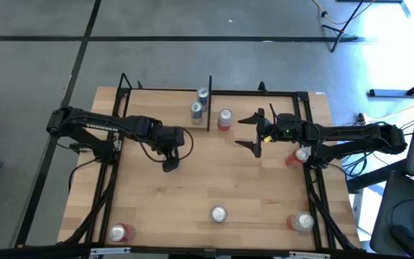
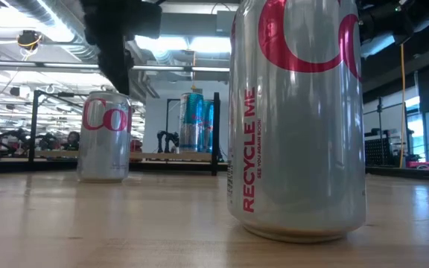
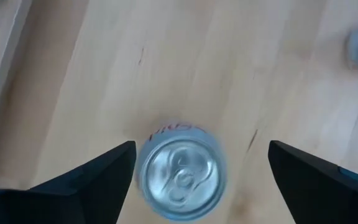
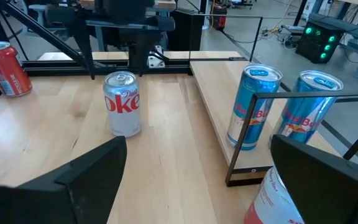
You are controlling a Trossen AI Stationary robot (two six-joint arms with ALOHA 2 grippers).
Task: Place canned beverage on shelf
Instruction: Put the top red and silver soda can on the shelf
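Fingers (image 3: 92, 180) of the left gripper (image 1: 171, 160) are spread apart and point straight down, one on each side of a silver Diet Coke can (image 3: 180, 177) that stands upright on the tabletop (image 1: 214, 180). One finger sits just beside the can's rim and the other leaves a clear gap, so nothing is gripped. From where I stand it looks like a top-down pickup being lined up, the wrist centred over the lid so both fingers can close on the round wall.

That can is out on the open wood, near the shelf (image 4: 213, 99) but not on it. The raised plank already carries two tall blue cans (image 4: 253, 106) at its end, side by side behind the thin black rods; they stand upright, I judge to leave bare plank for more.

Over by the shelf's end the right gripper (image 1: 254, 134) hangs with its fingers released and wide, holding nothing. A red-and-white can (image 1: 225, 119) stands just beside it. I take this arm to be waiting clear of the left arm's path.
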